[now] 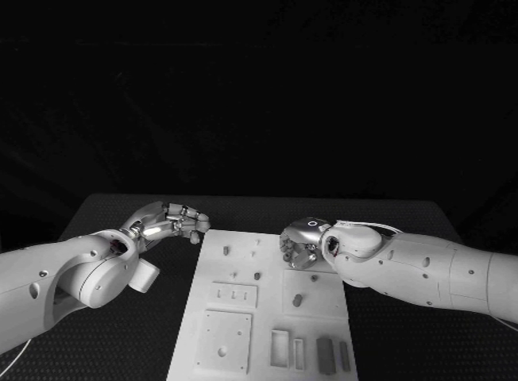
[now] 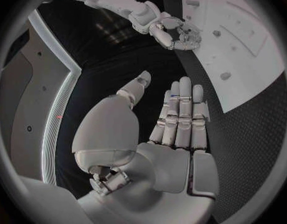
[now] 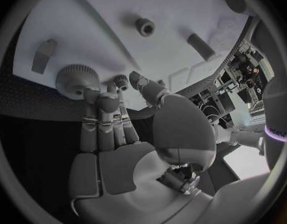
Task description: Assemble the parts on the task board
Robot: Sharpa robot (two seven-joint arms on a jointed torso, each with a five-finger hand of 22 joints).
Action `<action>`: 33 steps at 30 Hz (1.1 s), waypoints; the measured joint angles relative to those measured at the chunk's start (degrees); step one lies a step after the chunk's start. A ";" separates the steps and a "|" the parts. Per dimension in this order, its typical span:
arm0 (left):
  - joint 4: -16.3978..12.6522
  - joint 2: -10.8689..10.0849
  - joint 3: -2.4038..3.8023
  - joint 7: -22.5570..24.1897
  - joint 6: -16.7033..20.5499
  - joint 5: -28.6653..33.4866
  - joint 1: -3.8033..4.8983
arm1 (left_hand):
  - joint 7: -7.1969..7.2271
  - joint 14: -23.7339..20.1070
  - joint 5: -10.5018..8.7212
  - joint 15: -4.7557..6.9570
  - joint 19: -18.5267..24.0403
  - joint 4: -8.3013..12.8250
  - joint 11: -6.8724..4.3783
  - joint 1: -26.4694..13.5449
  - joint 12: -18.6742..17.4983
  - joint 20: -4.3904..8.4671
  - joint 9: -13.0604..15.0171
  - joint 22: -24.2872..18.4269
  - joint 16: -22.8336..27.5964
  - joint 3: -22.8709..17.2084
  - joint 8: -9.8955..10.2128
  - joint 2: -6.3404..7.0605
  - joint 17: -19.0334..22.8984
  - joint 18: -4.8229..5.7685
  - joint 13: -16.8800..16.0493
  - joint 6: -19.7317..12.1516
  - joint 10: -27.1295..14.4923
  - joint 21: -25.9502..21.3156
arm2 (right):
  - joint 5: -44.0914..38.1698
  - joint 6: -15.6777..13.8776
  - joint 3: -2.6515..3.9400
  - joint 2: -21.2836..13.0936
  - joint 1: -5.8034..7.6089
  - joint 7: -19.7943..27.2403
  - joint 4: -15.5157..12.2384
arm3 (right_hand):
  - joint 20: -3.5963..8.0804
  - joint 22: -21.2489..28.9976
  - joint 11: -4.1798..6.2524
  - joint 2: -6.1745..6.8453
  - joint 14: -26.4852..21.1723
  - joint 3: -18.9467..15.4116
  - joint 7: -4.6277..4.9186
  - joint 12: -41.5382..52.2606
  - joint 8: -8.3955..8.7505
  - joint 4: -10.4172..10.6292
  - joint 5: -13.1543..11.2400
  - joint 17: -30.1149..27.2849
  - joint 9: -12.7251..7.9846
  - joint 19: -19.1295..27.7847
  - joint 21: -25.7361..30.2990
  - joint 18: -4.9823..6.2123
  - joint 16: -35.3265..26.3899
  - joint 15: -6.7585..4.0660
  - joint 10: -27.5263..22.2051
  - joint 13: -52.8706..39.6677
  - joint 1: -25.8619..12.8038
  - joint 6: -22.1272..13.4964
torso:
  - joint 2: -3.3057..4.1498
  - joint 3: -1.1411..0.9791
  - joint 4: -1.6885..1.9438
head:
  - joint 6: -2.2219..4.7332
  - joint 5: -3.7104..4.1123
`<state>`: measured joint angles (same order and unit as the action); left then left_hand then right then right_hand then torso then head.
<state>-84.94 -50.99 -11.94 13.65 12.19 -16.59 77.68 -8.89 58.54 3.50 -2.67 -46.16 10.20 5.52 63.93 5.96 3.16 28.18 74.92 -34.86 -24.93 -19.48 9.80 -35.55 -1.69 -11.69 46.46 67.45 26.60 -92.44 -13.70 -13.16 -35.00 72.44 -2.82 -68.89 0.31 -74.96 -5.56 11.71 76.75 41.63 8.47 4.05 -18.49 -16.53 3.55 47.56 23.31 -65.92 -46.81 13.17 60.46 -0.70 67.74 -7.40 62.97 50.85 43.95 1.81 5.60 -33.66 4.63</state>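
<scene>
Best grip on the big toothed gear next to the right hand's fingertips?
Probably the toothed rim of the gear, pinched across its width from above: it lies flat on the task board, round face up. The right hand is already at its edge, holding nothing.

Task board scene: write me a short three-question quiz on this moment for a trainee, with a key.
1. True or false: the left hand is holding a part.
2. Which hand is over the task board? A) left B) right C) both
3. Fill in: in the right wrist view, the right hand's fingertips are at a round ______ part on the board.

Key:
1. False. It is beside the board over the black table, fingers straight and together, holding nothing.
2. B. The right hand is at the board's right edge.
3. Ridged; whether it is gripped cannot be told.
</scene>
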 measured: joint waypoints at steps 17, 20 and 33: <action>0.00 0.02 0.00 0.00 -0.09 0.06 0.00 | 0.00 0.00 0.00 0.00 0.00 0.00 0.00 0.00 0.01 0.00 0.05 -0.01 0.00 0.00 0.00 0.00 0.00 0.01 -0.04 0.00 0.00 0.00 | -0.95 -0.37 0.08 0.67 -0.31 -0.01 0.89 | 0.10 0.02 0.35 -0.40 -0.09 1.51 -0.16 0.42 -0.61 0.12 -0.22 -0.49 0.20 0.12 -0.45 -0.10 0.46 -0.56 1.58 -0.54 0.40 1.33 | 0.03 -0.02 -0.04 | -0.41 0.01; 0.02 0.10 0.00 0.00 -0.10 0.06 0.00 | 0.00 0.00 0.00 0.00 0.00 0.00 0.00 0.00 0.01 0.00 0.05 -0.01 0.00 0.00 0.00 0.00 0.00 0.00 -0.04 0.00 0.00 0.00 | -1.06 -0.53 0.10 0.76 -0.37 -0.06 0.95 | 0.10 0.03 0.47 -0.50 -0.18 1.65 -0.18 0.55 -0.78 0.07 -0.22 -0.55 0.27 0.12 -0.63 -0.31 0.74 -0.75 1.89 -0.63 0.30 1.73 | 0.03 -0.02 -0.04 | -0.46 0.01; 0.10 0.21 0.00 0.00 -0.18 0.11 0.00 | 0.00 0.00 0.00 0.00 0.00 0.16 0.00 0.00 -0.25 0.00 0.10 0.02 0.00 -0.15 0.00 0.00 0.04 0.01 -0.10 0.00 0.00 0.00 | -1.67 -0.80 0.08 1.24 -0.59 -0.42 1.23 | 0.22 0.03 1.75 -1.08 -0.51 2.04 -1.14 1.63 -1.96 0.03 -0.49 -0.85 0.92 -0.01 -1.15 -0.84 1.44 -1.38 4.86 -1.83 -0.28 4.34 | 0.01 0.05 -0.02 | -0.84 0.30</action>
<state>-84.85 -50.78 -11.94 13.64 12.01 -16.48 77.68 -8.89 58.54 3.50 -2.67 -46.16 10.35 5.52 63.93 5.72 3.16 28.28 74.94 -34.86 -25.08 -19.47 9.80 -35.51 -1.68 -11.79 46.46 67.45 26.60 -94.12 -14.50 -13.08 -33.76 71.86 -3.24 -67.65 0.53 -74.93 -3.81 10.64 76.24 43.67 7.33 5.69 -20.45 -16.51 3.06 46.71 24.23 -65.93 -47.96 12.33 61.90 -2.08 72.60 -9.23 62.69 55.19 43.95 1.86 5.58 -34.50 4.93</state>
